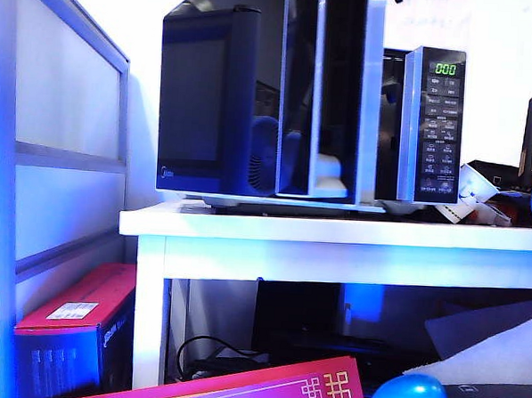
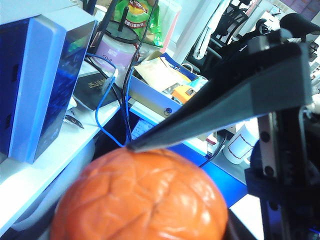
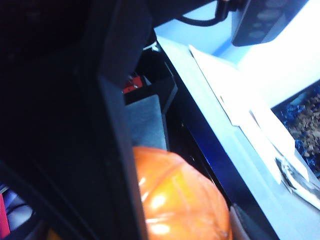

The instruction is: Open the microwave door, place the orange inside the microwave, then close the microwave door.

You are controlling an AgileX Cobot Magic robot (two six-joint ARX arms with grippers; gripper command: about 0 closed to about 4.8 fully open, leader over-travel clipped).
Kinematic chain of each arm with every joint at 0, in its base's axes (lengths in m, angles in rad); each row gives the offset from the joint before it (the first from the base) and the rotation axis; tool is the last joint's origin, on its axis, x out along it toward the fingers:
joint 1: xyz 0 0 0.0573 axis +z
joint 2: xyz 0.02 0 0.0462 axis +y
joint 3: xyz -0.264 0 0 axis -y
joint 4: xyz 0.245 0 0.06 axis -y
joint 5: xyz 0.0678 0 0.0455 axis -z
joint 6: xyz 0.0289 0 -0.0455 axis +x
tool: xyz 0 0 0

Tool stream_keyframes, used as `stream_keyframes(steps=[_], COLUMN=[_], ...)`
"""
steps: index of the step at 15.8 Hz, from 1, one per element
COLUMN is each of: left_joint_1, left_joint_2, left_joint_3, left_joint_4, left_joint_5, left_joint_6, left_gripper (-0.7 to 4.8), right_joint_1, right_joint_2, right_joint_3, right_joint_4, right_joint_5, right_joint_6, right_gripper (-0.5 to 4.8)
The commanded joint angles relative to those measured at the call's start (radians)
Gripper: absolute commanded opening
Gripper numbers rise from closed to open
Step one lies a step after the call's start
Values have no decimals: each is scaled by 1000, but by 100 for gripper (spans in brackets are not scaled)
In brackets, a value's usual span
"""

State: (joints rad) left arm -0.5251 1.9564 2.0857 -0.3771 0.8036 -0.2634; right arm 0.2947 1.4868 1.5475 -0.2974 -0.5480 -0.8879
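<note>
Microwave door (image 1: 209, 102) swung open at white table's (image 1: 336, 231) left end. Left gripper (image 2: 150, 165) clamps orange (image 2: 142, 197); desk clutter lies beyond. Right gripper (image 3: 150, 165) spread wide, close beside orange (image 3: 180, 197), seemingly not gripping.

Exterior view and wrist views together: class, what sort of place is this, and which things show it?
Probably a cluttered office or lab, not a home kitchen. The microwave sits, door open, on a plain white table with boxes stacked beneath; the left wrist view shows cables, a router and office chairs behind the orange.
</note>
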Motion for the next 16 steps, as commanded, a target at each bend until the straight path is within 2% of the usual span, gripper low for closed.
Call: stream_keyframes(steps=[1, 4, 5, 6, 7, 8, 9, 11, 13, 16], left_joint_1=[-9, -9, -9, -9, -9, -9, -9, -9, -9, -7], left_joint_2=[-9, -9, -9, -9, -9, -9, -9, -9, -9, -9], left_joint_3=[5, 5, 5, 4, 4, 5, 5, 5, 4, 4], left_joint_4=[28, 27, 27, 27, 27, 27, 27, 27, 27, 7], left_joint_5=[76, 77, 77, 76, 76, 76, 76, 76, 69, -27], left_joint_6=[-25, -25, -25, -24, -24, -24, -24, -24, -20, 25], left_gripper=[372, 373, 373, 373, 378, 414, 414, 414, 479, 479], right_joint_1=[2, 5, 5, 5, 5, 5, 5, 5, 5, 5], right_joint_2=[27, 56, 58, 57, 57, 57, 57, 57, 55, 54], right_joint_3=[1, 0, 0, 0, 0, 0, 0, 0, 0, 0], right_joint_4=[0, -6, -7, -7, -10, -13, -12, -13, -13, -13], right_joint_5=[82, 98, 122, 131, 131, 131, 131, 128, 130, 164], right_joint_6=[-31, -30, -29, -29, -28, -19, -2, 1, 2, 2], right_gripper=[479, 479, 463, 344, 344, 321, 305, 305, 305, 306])
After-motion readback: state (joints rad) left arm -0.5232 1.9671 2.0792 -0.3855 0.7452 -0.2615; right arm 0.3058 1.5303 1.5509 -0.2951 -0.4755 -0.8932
